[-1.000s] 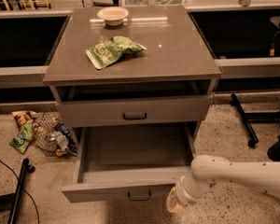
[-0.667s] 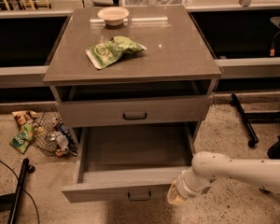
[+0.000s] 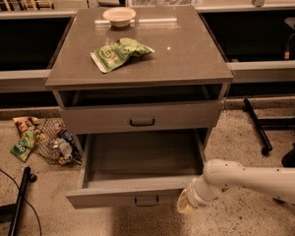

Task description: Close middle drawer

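Cream jaws at grey middle drawer (image 3: pixel 113 196); green bag (image 3: pixel 119 54).

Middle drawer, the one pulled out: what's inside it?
The middle drawer shows only its bare grey floor. Its back end is hidden under the upper drawer. The gripper sits outside, by its front corner.

The middle drawer (image 3: pixel 113 196) looks matt, smooth grey on its front and inside, and its handle (image 3: pixel 146 200) is dark. The cabinet top (image 3: pixel 187 48) is polished enough to reflect light streaks. On it, the green snack bag (image 3: pixel 119 53) is crinkled, shiny plastic, and the bowl (image 3: pixel 119 16) is pale and dull. The gripper (image 3: pixel 186 205), by that drawer front's right end, looks like smooth cream plastic. The floor (image 3: pixel 246 146) is speckled and stone-like.
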Robot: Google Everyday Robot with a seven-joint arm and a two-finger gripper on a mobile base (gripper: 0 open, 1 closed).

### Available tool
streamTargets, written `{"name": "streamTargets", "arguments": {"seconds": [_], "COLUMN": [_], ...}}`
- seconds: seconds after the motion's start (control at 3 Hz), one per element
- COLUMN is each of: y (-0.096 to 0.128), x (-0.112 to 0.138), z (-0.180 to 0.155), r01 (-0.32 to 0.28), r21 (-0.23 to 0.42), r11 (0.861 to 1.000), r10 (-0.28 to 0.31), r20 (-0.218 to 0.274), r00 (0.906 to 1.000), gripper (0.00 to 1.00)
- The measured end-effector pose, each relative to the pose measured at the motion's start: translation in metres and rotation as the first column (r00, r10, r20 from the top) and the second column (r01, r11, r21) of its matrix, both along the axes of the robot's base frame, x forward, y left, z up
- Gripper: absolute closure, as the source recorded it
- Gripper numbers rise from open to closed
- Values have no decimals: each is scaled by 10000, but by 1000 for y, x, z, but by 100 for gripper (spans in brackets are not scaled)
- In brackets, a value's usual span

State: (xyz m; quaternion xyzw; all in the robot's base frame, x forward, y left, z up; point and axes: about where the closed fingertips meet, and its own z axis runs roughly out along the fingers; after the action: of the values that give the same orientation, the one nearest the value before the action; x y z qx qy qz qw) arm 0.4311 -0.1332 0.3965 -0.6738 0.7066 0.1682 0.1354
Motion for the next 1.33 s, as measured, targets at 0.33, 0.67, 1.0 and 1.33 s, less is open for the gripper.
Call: {"name": "streamTargets", "arguments": {"seconds": [0.33, 0.67, 1.0, 1.33], "y": [0, 0, 0, 0], "x": [0, 0, 0, 9], "z": [0, 0, 0, -6], "r01": [0, -1, -1, -88], "r21": [0, 0, 1, 175], "r11": [10000, 10000, 10000, 9998], "r10": [0, 1, 1, 89], "r20": [0, -1, -2, -39], "r00": [10000, 10000, 10000, 10000], "gripper": [34, 11, 0, 0]}}
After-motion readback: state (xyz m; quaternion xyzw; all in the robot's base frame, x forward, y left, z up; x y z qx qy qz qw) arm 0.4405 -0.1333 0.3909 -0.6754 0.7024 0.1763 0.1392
